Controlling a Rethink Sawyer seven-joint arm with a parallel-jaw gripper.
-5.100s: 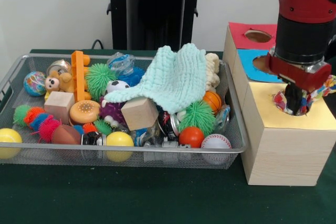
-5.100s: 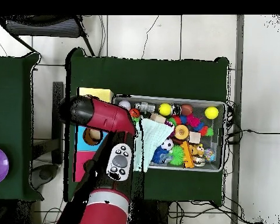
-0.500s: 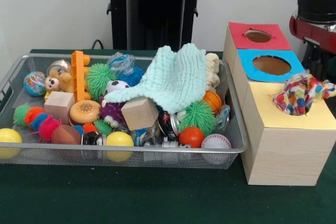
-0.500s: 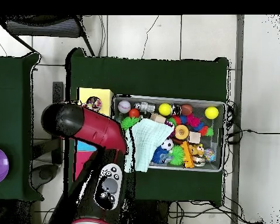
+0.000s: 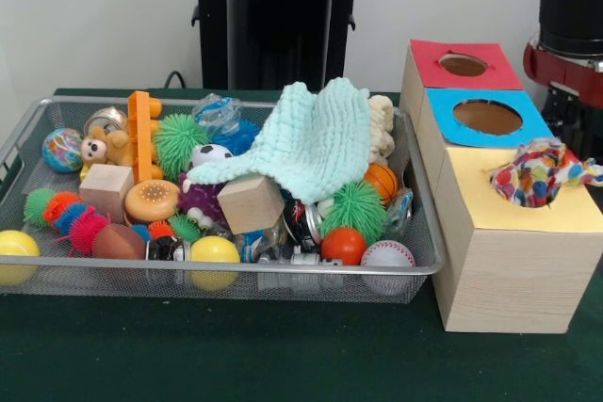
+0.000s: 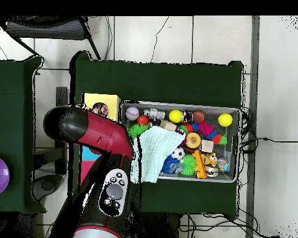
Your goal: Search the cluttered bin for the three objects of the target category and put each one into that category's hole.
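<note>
One white cloth with multicoloured polka dots (image 5: 537, 174) lies bunched in and over the round hole of the yellow box top (image 5: 509, 216), spilling toward the right edge. In the overhead view the cloth (image 6: 100, 110) fills the hole of the yellow top (image 6: 111, 101). The silver wire mesh bin (image 5: 236, 268) is full of toys; no other polka-dot cloth shows in it. Only a red and black arm link (image 5: 570, 25) shows at the right edge. In the overhead view the arm (image 6: 92, 133) lies over the box. The gripper itself is hidden.
A mint green waffle-knit cloth (image 5: 316, 143) drapes over the toys in the bin's middle. Wooden cubes, balls and spiky toys lie around it. The blue-topped hole (image 5: 487, 117) and the red-topped hole (image 5: 463, 65) stand behind the yellow one. The black pedestal (image 5: 278, 16) stands behind the bin.
The arm link has shifted a little toward the right edge in the front view. The polka-dot cloth has settled slightly lower on the yellow top.
</note>
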